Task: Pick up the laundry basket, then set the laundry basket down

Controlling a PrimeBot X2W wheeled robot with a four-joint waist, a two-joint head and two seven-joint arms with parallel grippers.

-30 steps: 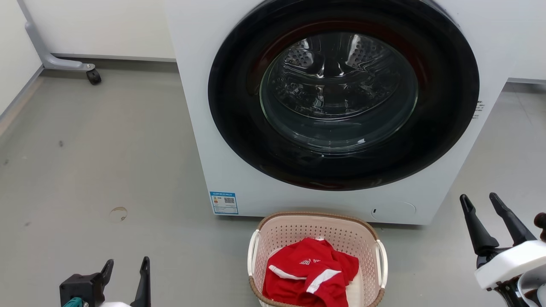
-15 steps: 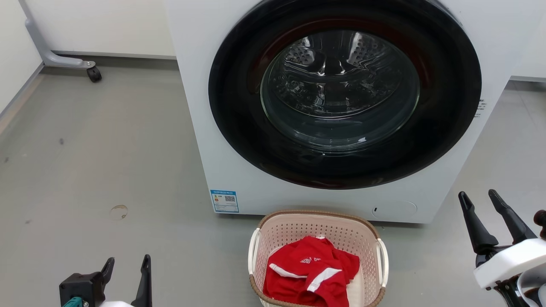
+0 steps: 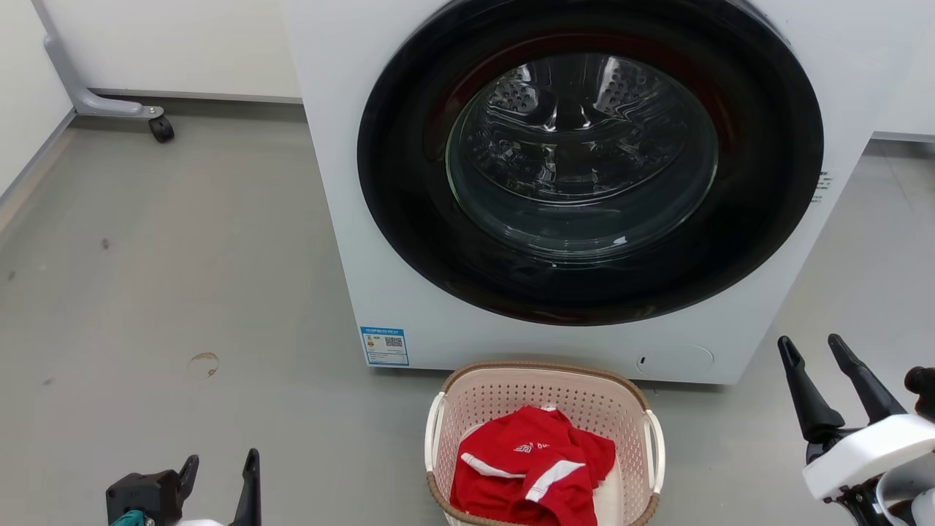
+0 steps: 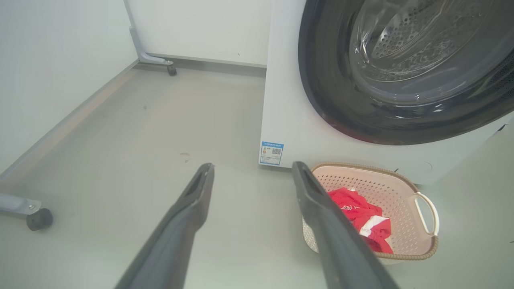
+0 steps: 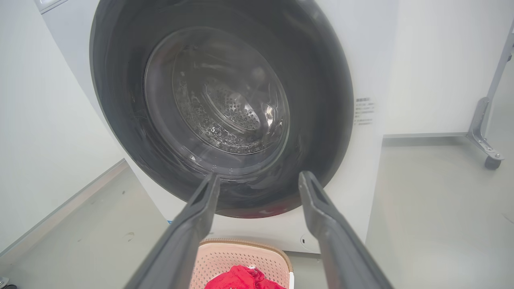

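A: What changed?
B: Your left gripper [image 3: 221,459] and right gripper [image 3: 808,343] dip slightly, both spread, empty. The laundry basket [image 3: 544,394] sits just before the washing machine [image 3: 409,292] (pickup not started).

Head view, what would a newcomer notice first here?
The white washing machine with its big dark round door dominates the upper middle. Just before it on the grey floor sits the laundry basket holding a red shirt. The left gripper and right gripper hang open at the lower corners.
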